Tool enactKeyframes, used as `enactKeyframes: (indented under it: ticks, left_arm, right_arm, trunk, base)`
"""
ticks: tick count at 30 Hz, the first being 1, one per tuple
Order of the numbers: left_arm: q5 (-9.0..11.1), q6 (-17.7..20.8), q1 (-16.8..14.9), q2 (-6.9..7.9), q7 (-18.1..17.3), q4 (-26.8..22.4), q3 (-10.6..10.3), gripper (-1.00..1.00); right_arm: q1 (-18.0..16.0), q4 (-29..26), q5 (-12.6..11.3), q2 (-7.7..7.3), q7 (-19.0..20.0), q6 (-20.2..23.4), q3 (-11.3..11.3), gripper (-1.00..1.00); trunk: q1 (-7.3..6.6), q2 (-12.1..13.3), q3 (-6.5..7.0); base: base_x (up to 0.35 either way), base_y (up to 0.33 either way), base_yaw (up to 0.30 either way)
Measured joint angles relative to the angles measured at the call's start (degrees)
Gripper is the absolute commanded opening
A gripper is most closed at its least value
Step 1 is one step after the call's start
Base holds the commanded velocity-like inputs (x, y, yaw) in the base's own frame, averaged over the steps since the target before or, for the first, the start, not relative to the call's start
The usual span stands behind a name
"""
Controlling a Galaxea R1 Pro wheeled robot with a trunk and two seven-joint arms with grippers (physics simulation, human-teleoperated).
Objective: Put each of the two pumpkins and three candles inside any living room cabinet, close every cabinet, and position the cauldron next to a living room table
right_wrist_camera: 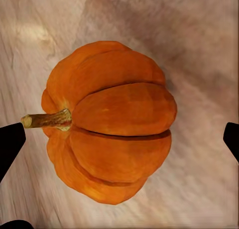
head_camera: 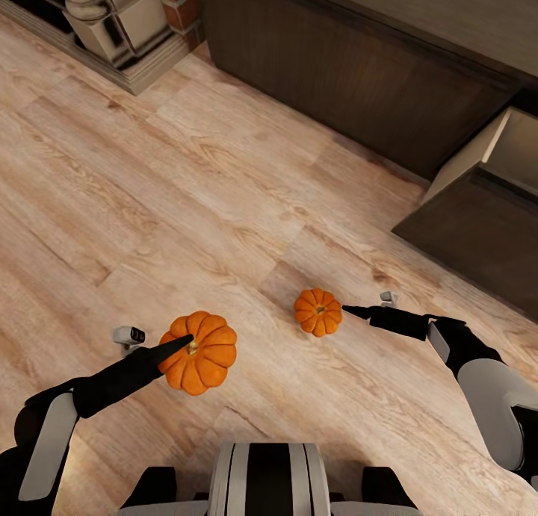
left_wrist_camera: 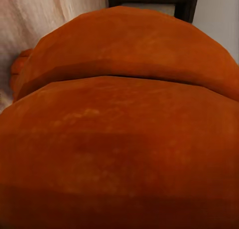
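Observation:
Two bright orange ribbed pumpkins show over the wood floor. The bigger-looking pumpkin (head_camera: 202, 353) sits at the tip of my left gripper (head_camera: 179, 344), which looks shut on it near the stem; its orange skin (left_wrist_camera: 119, 139) crowds the left wrist view and hides the fingers. The other pumpkin (head_camera: 318, 312) lies on the floor just left of my right gripper (head_camera: 353, 311). In the right wrist view that pumpkin (right_wrist_camera: 117, 139) appears sideways, stem pointing at one black fingertip (right_wrist_camera: 9, 142), with the open gripper (right_wrist_camera: 120, 139) spread wide around it. Candles and cauldron are out of view.
The long dark brown cabinet (head_camera: 359, 60) runs along the far side. At the right one of its fronts (head_camera: 478, 232) is pulled out, showing a beige inside (head_camera: 515, 150). A pale stone column base (head_camera: 112, 23) stands at the far left. Wood floor (head_camera: 149, 187) lies between.

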Motion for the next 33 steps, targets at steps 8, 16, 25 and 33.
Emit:
enactKeyframes:
  ticks: [8,16,25,33]
  left_arm:
    - [-0.7,0.0,-0.5,-0.54,1.1,0.0,0.2,-1.0]
    - [0.2,0.1,-0.2,-0.4,2.3,0.0,0.7,-1.0]
    - [0.8,0.0,0.8,-0.89,2.0,0.0,4.0,-1.0]
    - [0.9,0.0,0.9,-0.89,2.0,0.0,4.1,-1.0]
  right_arm:
    - [0.0,-0.1,0.0,0.0,0.0,0.0,0.0,1.0]
    - [0.0,0.0,0.0,-0.63,2.5,0.1,-0.1,1.0]
    - [0.0,0.0,0.1,-1.07,5.6,0.1,0.0,1.0]
    - [0.0,-0.2,0.0,-1.13,6.3,0.2,0.0,1.0]
  trunk:
    - [-0.02,0.0,0.0]
    - [-0.01,0.0,0.0]
    - [0.16,-0.1,-1.32]
    - [0.36,-0.2,-3.1]
  base:
    - [0.105,0.0,0.0]
    - [0.14,0.0,0.0]
    - [0.008,0.0,0.0]
    - [0.0,0.0,0.0]
